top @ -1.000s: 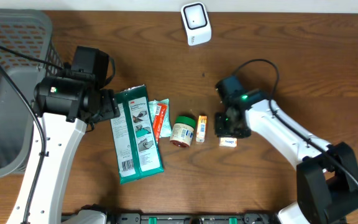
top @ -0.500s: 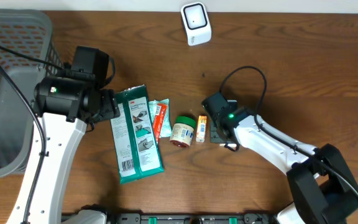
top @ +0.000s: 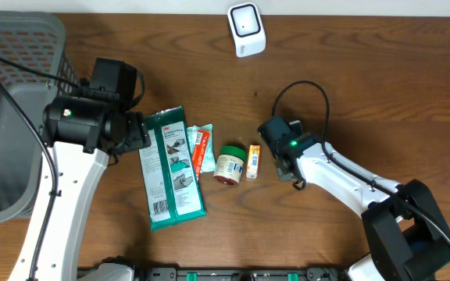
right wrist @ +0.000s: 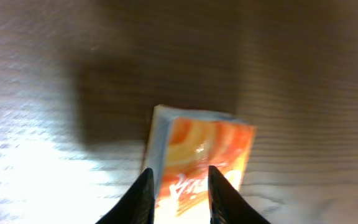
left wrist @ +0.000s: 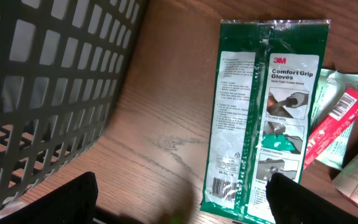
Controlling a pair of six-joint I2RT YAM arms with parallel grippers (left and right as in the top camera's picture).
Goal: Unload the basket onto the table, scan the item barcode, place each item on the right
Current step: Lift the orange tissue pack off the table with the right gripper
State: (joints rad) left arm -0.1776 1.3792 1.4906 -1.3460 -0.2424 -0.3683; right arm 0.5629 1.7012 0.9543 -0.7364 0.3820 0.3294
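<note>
We cannot tell whether our right jaws pinch the orange box [right wrist: 201, 160], hidden overhead right of the glove pack [top: 173, 169]; left jaws stand spread.

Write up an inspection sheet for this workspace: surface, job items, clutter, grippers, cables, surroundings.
Surface: brown wood-grain table.
Job's things: white scanner at the far edge; green glove pack, sachets, jar and small yellow box in a row; orange-labelled box at the right gripper's fingers.
Clutter: nothing seen.
Grippers: left gripper open, empty, beside the green glove pack; right gripper over the orange-labelled box, grip unclear.
Cables: black cable crossing the basket; black loop on the right arm.
Surroundings: grey basket at the left.
</note>
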